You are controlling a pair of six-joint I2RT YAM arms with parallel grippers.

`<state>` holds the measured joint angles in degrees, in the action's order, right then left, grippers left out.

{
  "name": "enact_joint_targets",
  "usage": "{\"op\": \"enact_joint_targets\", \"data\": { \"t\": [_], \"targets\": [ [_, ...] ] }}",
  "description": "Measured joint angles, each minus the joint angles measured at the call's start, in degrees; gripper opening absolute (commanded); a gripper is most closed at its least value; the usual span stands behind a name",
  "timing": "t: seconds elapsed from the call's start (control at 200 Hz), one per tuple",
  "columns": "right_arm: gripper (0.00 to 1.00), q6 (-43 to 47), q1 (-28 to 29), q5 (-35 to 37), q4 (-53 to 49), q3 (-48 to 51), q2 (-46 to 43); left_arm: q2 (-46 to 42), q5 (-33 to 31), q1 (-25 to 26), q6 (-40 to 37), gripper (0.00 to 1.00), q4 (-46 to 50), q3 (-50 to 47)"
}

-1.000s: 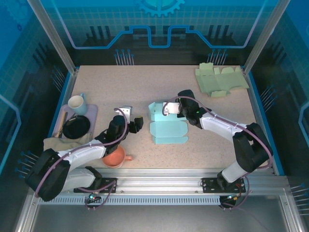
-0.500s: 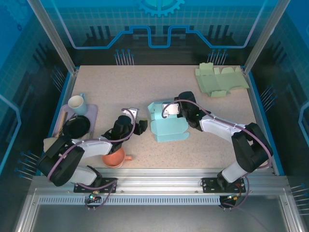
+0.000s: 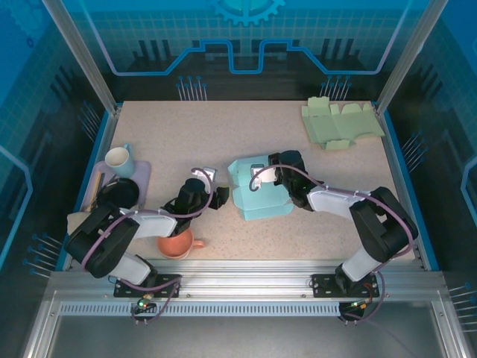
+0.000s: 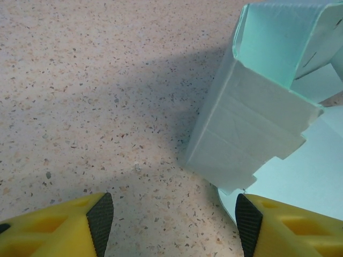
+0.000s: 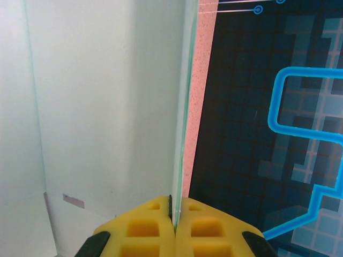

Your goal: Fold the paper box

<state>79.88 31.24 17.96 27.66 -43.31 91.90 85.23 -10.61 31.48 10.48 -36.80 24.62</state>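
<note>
The table (image 3: 223, 134) is carrying one pale blue paper box (image 3: 257, 198), standing half-raised at its middle. The right tool (image 5: 172, 206) is pinching one upright panel edge of it, probably steadying that wall for folding. The left tool (image 3: 218, 195) is hovering spread just beside the box's left flap, seemingly readying a push. One green flat blank (image 3: 341, 123) is lying at the far right corner.

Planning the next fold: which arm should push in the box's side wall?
Left, probably: the left gripper is open and empty beside the paper box, while the right gripper is clamped on its panel.
</note>
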Motion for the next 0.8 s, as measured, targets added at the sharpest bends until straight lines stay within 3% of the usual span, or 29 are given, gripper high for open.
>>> {"op": "enact_joint_targets", "data": {
  "t": [0.8],
  "targets": [
    [0.00, 0.79, -0.15, -0.85, 2.38, 0.24, 1.57, 7.21, 1.99, 0.02, -0.13, 0.65, -0.74, 8.28]
  ]
}}
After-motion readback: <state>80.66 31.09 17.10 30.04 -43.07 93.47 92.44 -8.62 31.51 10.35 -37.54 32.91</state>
